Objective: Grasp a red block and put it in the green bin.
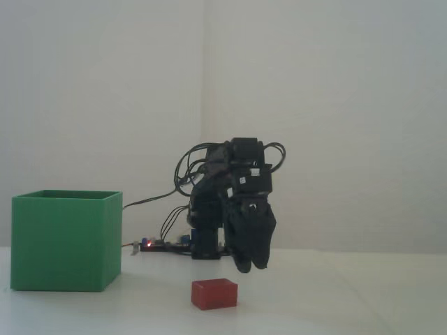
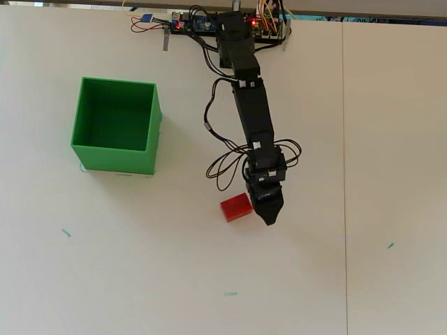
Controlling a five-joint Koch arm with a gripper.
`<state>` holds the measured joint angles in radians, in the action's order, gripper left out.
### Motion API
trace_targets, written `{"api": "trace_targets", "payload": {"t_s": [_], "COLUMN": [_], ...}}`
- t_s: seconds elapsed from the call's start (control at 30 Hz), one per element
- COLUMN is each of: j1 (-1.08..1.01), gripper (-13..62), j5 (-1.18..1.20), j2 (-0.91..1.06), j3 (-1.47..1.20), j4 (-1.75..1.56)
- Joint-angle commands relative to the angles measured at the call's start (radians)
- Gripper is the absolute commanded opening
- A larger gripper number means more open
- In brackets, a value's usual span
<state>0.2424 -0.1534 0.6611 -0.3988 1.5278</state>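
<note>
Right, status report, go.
Gripper above table, beside red block, jaw state unclear. Block untouched on table. Green bin empty, path clear.

Small solid red rectangular block (image 2: 236, 207): matte, plastic look, flat smooth faces, no glare in either view. Large green thin-walled cube bin (image 2: 116, 125): matte plastic look, uniform colour, smooth walls inside and out. Black arm (image 2: 251, 112): dull black plastic-looking segments; tool (image 2: 270, 217) same dark finish, slight sheen on its rounded shell in the fixed view (image 1: 250, 264). Thin black cables (image 2: 222, 166): smooth insulated wire. White table (image 2: 349, 174): smooth, matt, paper-like sheet surface with a fine straight seam. Pale wall (image 1: 335, 105): plain matt finish.
</note>
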Motion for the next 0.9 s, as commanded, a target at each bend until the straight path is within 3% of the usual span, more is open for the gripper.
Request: {"api": "trace_targets", "payload": {"t_s": [0.0, 0.87], "j1": [0.012, 0.009], "gripper": [33.6, 33.2], "j5": [0.038, 0.094], "j2": [0.018, -0.049], "j3": [0.048, 0.141], "j4": [-0.011, -0.012]}}
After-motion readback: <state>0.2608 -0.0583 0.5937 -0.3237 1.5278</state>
